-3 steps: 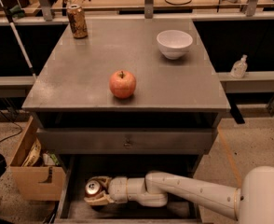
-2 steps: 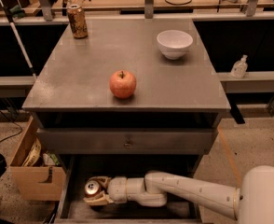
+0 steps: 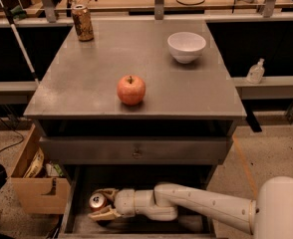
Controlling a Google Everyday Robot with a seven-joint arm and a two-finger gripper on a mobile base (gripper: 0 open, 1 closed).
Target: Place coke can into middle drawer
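Note:
The coke can point(image 3: 97, 201), red with a silver top, stands inside the open middle drawer point(image 3: 71, 214) at its left side, low in the camera view. My gripper point(image 3: 102, 203) reaches into the drawer from the right. Its two fingers point(image 3: 105, 213) are spread open around the can, one behind it and one in front. The white arm point(image 3: 201, 205) lies across the drawer and hides much of the drawer floor.
On the cabinet top point(image 3: 86, 78) sit a red apple point(image 3: 131, 89), a white bowl point(image 3: 186, 46) and a brown-gold can point(image 3: 82, 22). The drawer front above point(image 3: 136, 151) is shut. A cardboard box point(image 3: 34, 188) stands on the floor at left, and a small bottle point(image 3: 256, 71) sits on a ledge at right.

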